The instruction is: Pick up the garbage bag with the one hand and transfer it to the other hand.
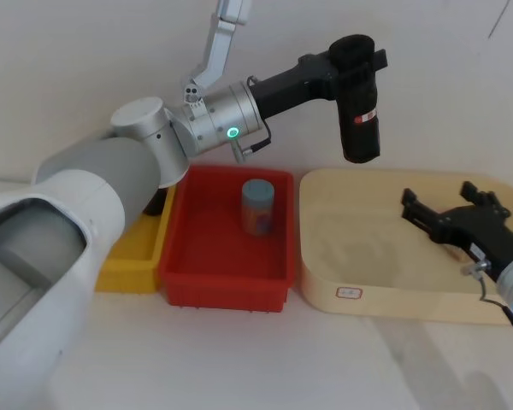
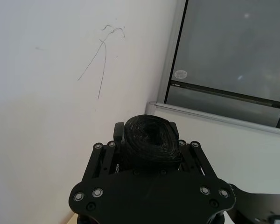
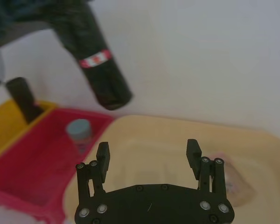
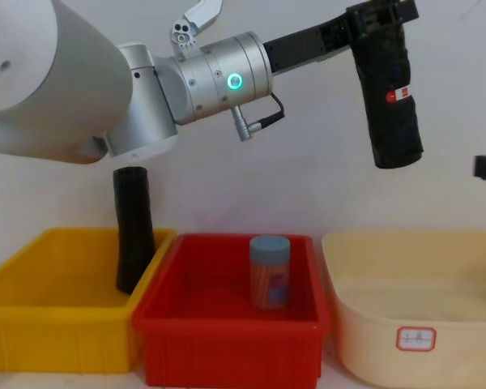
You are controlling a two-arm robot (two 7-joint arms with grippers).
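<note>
**One garbage bag (image 1: 360, 141) held aloft, one hand open below**

The left hand (image 1: 356, 53), on the arm with the green ring light, is clamped on the upper end of the garbage bag. The roll hangs nearly upright in the air, high over the left end of the cream tray (image 1: 393, 303), its red-and-white label (image 1: 365, 117) facing forward. The right hand (image 1: 440, 201), on the blue-lit arm, hovers low over the cream tray's right side, fingers spread wide with nothing between them, well apart from the bag. On the bench (image 1: 239, 359), a blue-lidded can (image 1: 257, 207) stands upright in the red bin (image 1: 184, 248), and a slim black roll (image 4: 134, 231) leans in the yellow bin (image 1: 128, 265).
</note>
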